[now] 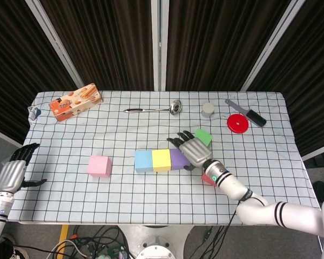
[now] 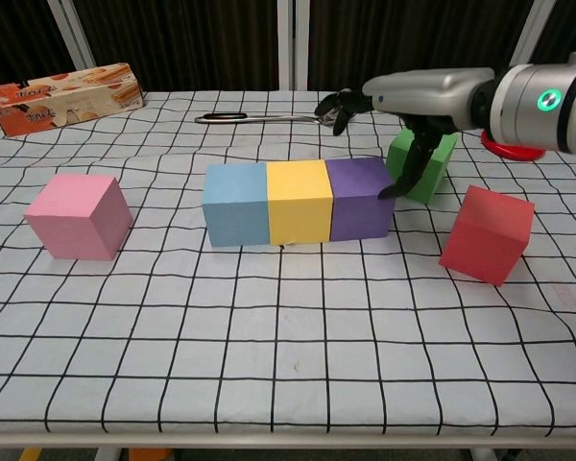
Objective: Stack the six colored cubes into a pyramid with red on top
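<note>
Blue [image 2: 235, 204], yellow [image 2: 299, 201] and purple [image 2: 359, 198] cubes sit side by side in a row at the table's middle. The pink cube [image 2: 79, 216] stands alone to their left. The green cube [image 2: 424, 168] is behind and right of the purple one, and the red cube [image 2: 487, 234] lies tilted to the right. My right hand [image 2: 413, 106] hovers open over the purple cube's right end, thumb hanging between purple and green, holding nothing. In the head view it [image 1: 191, 148] partly covers the purple cube [image 1: 176, 159]. My left hand [image 1: 13, 172] hangs open off the table's left edge.
Along the far side lie a snack box [image 1: 75, 101], a metal ladle [image 1: 154, 109], a small grey cup [image 1: 207, 110], a red disc [image 1: 237, 123] and a grey-handled brush [image 1: 252, 115]. The checked cloth [image 1: 151, 189] reaches the front edge.
</note>
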Available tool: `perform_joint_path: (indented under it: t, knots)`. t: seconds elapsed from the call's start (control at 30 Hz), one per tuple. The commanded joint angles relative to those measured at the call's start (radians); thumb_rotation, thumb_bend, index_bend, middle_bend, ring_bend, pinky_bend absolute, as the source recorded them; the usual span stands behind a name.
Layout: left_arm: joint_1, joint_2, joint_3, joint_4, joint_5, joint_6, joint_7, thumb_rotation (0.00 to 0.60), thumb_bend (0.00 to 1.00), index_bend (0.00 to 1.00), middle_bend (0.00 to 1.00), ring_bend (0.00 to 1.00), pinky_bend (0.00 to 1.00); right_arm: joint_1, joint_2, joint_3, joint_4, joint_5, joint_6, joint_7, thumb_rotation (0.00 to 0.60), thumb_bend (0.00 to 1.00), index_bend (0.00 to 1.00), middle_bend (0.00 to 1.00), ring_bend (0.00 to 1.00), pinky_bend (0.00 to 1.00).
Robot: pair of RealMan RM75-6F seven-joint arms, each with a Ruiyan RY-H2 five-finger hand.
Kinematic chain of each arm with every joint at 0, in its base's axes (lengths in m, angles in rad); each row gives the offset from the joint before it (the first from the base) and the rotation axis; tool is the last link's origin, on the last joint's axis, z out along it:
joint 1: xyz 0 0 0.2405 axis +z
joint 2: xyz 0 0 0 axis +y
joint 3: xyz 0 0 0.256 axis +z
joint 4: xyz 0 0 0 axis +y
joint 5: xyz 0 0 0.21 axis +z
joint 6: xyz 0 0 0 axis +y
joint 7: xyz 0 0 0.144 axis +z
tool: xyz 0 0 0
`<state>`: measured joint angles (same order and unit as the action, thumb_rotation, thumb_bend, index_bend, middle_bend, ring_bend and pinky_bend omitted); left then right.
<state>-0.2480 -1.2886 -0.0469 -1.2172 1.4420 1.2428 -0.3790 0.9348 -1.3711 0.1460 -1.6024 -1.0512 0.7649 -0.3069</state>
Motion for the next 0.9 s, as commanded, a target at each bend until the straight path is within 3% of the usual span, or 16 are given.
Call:
perform_joint_path:
  t: [0.03, 0.2, 0.47, 0.63, 0.9]
  knots:
    - [-0.006, 0.003, -0.002, -0.015, 0.004, -0.001, 0.011, 0.6, 0.0, 0.04, 0.03, 0.0, 0.07, -0.024, 0.083, 0.011, -0.064, -0.024, 0.048, -0.009, 0.6, 0.1, 0.0, 0.14, 0.0, 0.0]
    - [-0.022, 0.005, -0.004, -0.042, 0.014, -0.009, 0.037, 0.6, 0.0, 0.04, 0.02, 0.0, 0.07, -0.052, 0.141, 0.013, -0.07, 0.011, 0.074, 0.001, 0.6, 0.1, 0.0, 0.14, 0.0, 0.0]
    - [-0.047, 0.009, 0.009, -0.083, 0.039, -0.03, 0.077, 0.6, 0.0, 0.04, 0.02, 0.0, 0.07, -0.064, 0.152, -0.001, 0.02, 0.041, 0.044, 0.018, 0.6, 0.1, 0.0, 0.14, 0.0, 0.0]
    - [-0.05, 0.005, 0.014, -0.093, 0.038, -0.037, 0.09, 0.6, 0.0, 0.04, 0.03, 0.0, 0.07, -0.054, 0.119, -0.015, 0.086, 0.097, 0.009, -0.002, 0.6, 0.1, 0.0, 0.14, 0.0, 0.0]
    - [-0.049, 0.004, 0.024, -0.082, 0.038, -0.04, 0.078, 0.6, 0.0, 0.04, 0.03, 0.0, 0.07, -0.061, 0.014, -0.003, 0.156, 0.175, 0.063, -0.03, 0.6, 0.08, 0.0, 0.18, 0.0, 0.0]
